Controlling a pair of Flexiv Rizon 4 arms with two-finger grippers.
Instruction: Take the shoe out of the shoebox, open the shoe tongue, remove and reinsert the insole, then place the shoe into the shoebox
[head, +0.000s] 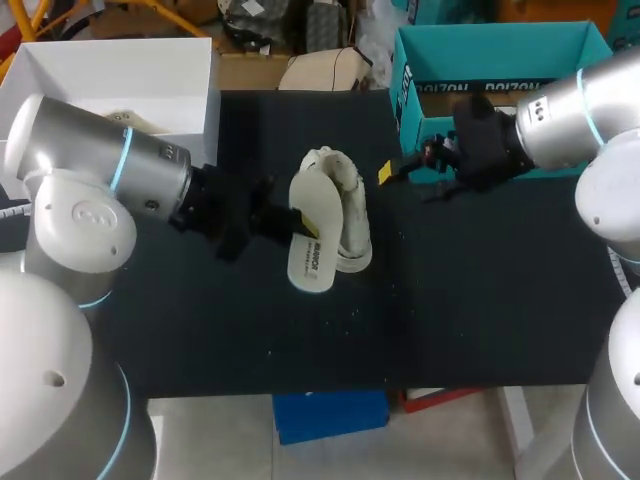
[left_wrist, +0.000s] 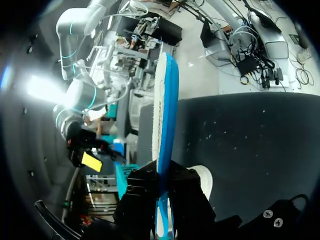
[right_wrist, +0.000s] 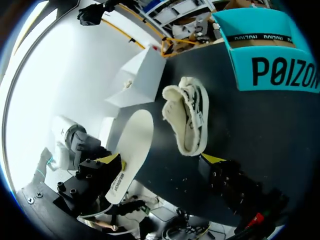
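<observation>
Left claw (head: 285, 221) grips insole (head: 318, 250) beside shoe (head: 346, 205); teal shoebox (head: 500, 40), white box (head: 110, 70) behind

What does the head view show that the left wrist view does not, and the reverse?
Head view only: the white box and the insole's white top face. Left wrist view only: the insole's blue underside, seen edge-on. Both: the left gripper shut on the insole, the shoe, the right gripper and the shoebox.

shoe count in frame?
1. The shoe lies mid-table, beside the insole gripped by the left gripper. The right arm covers part of the shoebox, so another may be hidden there.
</observation>
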